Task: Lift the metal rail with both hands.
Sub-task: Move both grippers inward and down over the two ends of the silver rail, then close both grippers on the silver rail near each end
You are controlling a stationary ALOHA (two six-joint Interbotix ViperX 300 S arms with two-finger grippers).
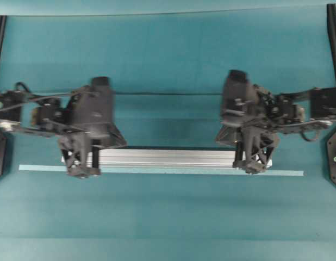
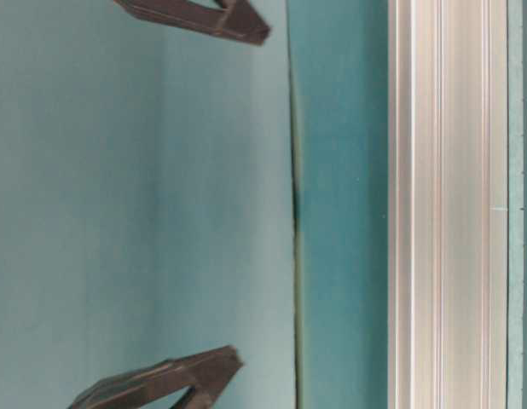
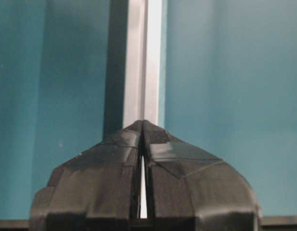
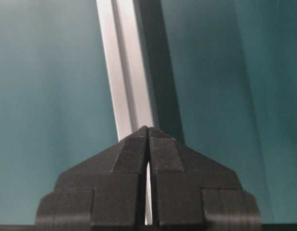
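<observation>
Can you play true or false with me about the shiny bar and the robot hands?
1. The metal rail is silver-grey. True.
2. One gripper sits over each end of it: left gripper, right gripper. True.
3. The table is red. False: it is teal.
4. The left gripper's fingers are spread wide. False: they are closed together.
5. The pale-green tape strip is shorter than the rail. False: it sticks out past both ends.

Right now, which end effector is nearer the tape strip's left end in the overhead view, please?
Left. The left end effector hovers over the metal rail near that tape strip end; the right end effector hovers far along.
</observation>
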